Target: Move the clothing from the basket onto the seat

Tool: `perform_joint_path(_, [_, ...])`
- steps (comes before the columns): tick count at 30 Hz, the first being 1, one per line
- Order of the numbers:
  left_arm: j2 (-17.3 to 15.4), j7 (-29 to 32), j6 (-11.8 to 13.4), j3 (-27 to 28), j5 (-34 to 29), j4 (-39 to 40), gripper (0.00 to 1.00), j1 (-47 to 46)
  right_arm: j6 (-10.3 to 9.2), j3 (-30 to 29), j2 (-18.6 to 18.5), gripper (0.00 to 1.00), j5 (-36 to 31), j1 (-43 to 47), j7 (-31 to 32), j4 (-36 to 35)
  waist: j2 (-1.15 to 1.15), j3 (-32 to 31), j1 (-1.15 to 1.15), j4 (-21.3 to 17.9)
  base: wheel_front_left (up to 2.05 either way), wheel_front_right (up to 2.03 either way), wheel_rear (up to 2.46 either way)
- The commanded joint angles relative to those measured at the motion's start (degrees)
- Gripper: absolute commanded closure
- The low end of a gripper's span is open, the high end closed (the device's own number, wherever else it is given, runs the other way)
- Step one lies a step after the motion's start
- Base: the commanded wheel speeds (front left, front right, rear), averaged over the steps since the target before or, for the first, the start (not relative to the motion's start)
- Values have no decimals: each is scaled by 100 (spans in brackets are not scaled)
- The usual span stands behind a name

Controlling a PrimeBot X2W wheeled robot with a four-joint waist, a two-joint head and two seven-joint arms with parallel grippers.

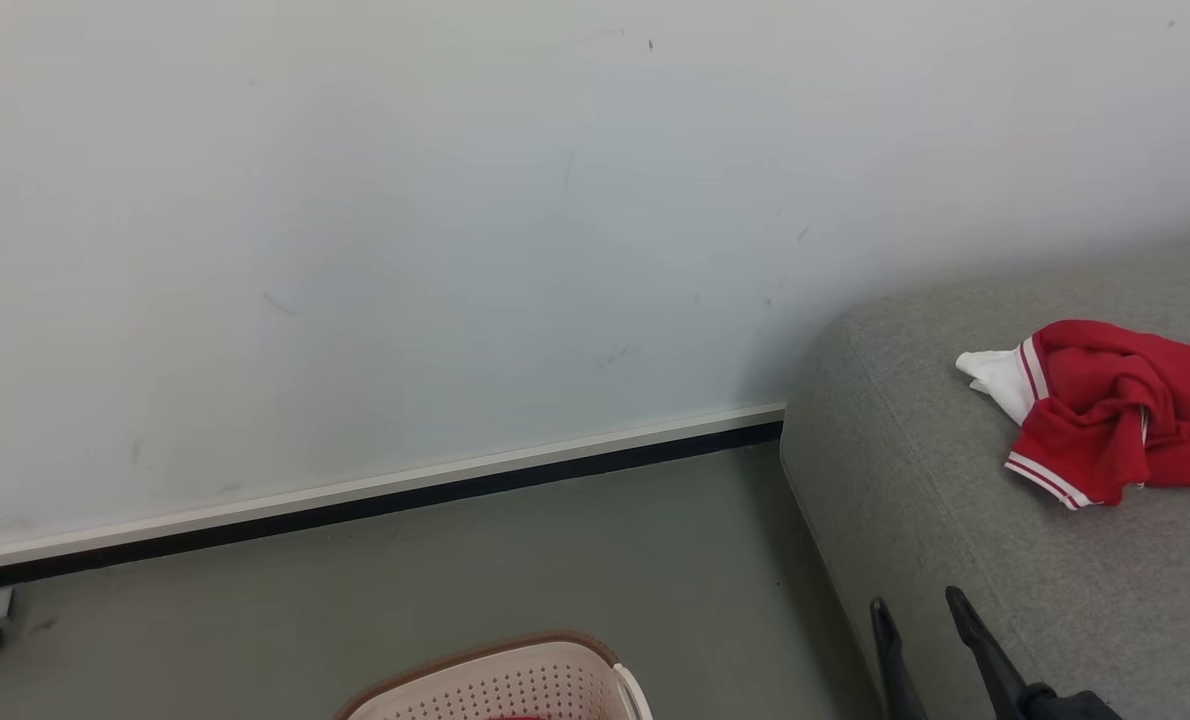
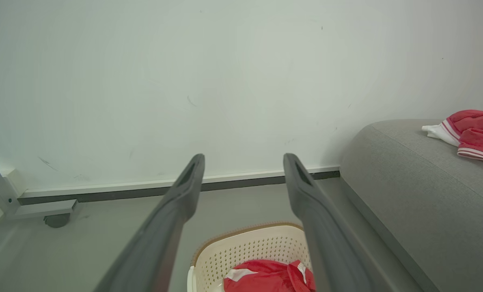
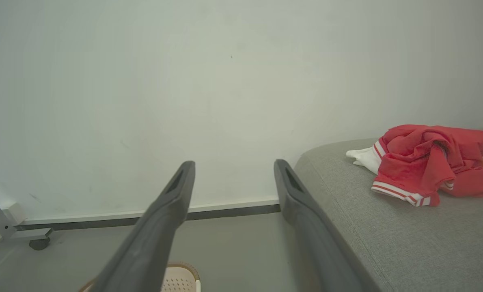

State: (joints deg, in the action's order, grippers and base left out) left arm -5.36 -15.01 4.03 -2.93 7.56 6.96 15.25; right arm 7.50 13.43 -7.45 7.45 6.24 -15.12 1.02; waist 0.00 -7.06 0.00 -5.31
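The cream perforated basket [image 1: 515,685] with its brown rim stands on the floor at the bottom of the head view. Inside it lies red clothing with a white stripe [image 2: 266,275]. Another red and white garment [image 1: 1105,410] lies crumpled on the grey seat [image 1: 955,520] to the right. My left gripper [image 2: 243,162] hangs open and empty above the basket [image 2: 245,247], pointing at the wall. My right gripper [image 3: 233,166] is open and empty too, beside the seat's left edge [image 3: 408,235]; its two dark fingertips [image 1: 955,600] show at the lower right of the head view.
A pale wall with a white and black baseboard [image 1: 375,495] runs close behind the basket and seat. A wheeled metal frame foot [image 2: 57,219] stands at the far left on the grey floor. Bare floor lies between the basket and the wall.
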Motion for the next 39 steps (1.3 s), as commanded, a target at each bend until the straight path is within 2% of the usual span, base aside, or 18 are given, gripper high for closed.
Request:
perform_joint_path(1, [3, -20, -34, 34, -52, -26, 0, 84, -1, 26, 7, 0, 0, 37, -5, 22, 0, 2, 0, -3, 0, 0, 0])
perform_joint_path(7, [116, -21, -175, 168, -170, -61, 0, 91, -2, 183, -84, 0, 151, 4, -5, 142, 0, 7, 0, -3, 0, 0, 0])
perform_joint_path(28, [226, -21, -389, 217, -420, -208, 0, -172, -2, 257, -92, 0, 201, -31, -4, 199, 0, 84, 0, 28, 0, 0, 0])
perform_joint_path(39, [215, -21, -737, 20, -492, -865, 0, -638, -2, 305, -75, 0, 154, -276, -4, 67, 0, 506, 0, -14, 0, 0, 0])
